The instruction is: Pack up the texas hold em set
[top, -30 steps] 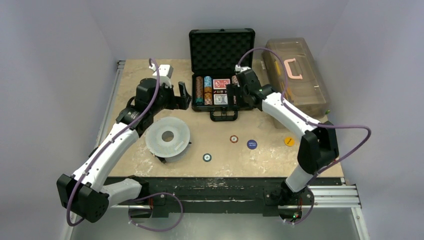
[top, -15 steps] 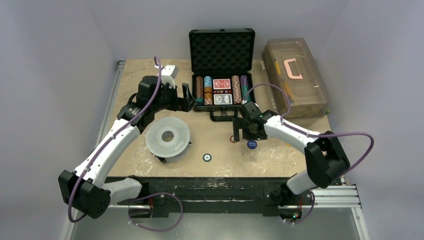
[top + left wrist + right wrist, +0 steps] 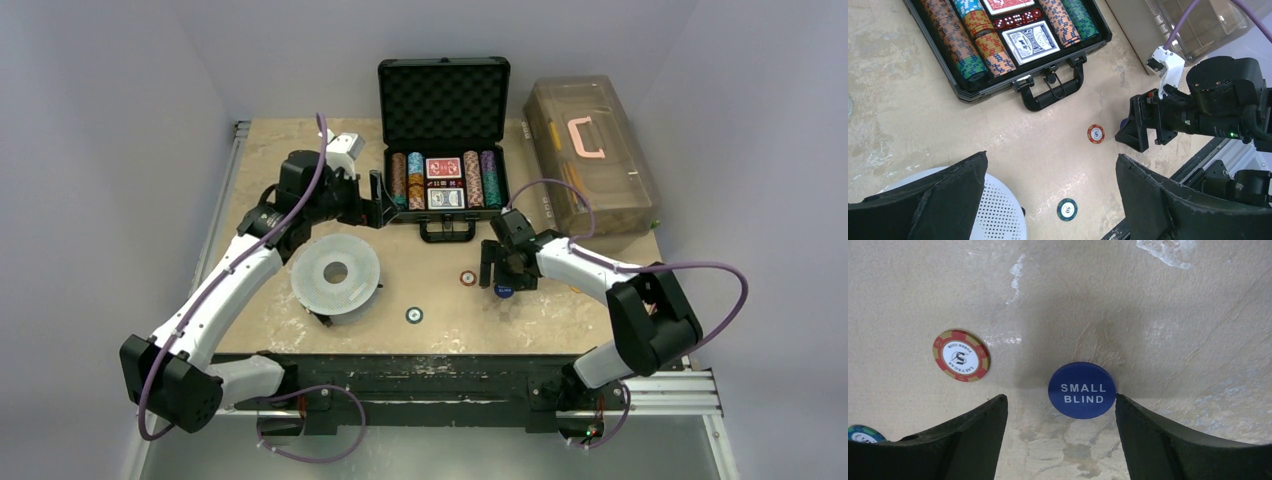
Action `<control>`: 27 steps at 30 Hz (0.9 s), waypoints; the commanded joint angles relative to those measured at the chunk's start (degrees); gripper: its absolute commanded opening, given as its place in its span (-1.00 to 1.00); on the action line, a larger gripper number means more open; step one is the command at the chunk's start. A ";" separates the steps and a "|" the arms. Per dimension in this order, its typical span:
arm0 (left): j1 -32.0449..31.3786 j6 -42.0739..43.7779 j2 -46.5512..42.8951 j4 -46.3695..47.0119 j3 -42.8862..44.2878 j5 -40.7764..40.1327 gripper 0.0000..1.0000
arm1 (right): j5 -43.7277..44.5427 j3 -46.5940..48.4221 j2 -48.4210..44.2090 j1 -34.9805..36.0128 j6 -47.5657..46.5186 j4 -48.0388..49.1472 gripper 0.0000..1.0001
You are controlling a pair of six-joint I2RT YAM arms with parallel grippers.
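**Top view.** One open case (image 3: 443, 200) sits at the back middle of the table (image 3: 270, 150), with its foam lid upright. It holds four rows of chips (image 3: 400, 180) and two decks (image 3: 442, 183) in the middle. One toolbox (image 3: 590, 150) stands to its right and one disc (image 3: 336, 272) lies front left. Two loose chips lie in front of the case, a red chip (image 3: 467, 278) and a green chip (image 3: 414, 315). The left arm reaches forward, and the left gripper (image 3: 378, 198) is just beside the case's left wall. The right arm bends inward, with the right gripper (image 3: 505, 272) pointing down over a blue button (image 3: 503, 291).

**Left wrist.** The left gripper's jaws stand wide with nothing between them. Below lie the case with its handle (image 3: 1053, 92), one row of red dice (image 3: 1018, 20), the red chip and the green chip, which is marked "50".

**Right wrist.** The button reads "SMALL BLIND" and lies flat on the table between the widely spread fingers (image 3: 1173, 440). It is nearer the right one, and I cannot tell whether they touch. The red chip lies to its left, its small print unclear.
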 commanded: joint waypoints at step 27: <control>0.39 -0.83 2.07 0.22 3.05 3.88 0.89 | 7.75 -2.49 0.22 1.98 2.47 1.98 0.20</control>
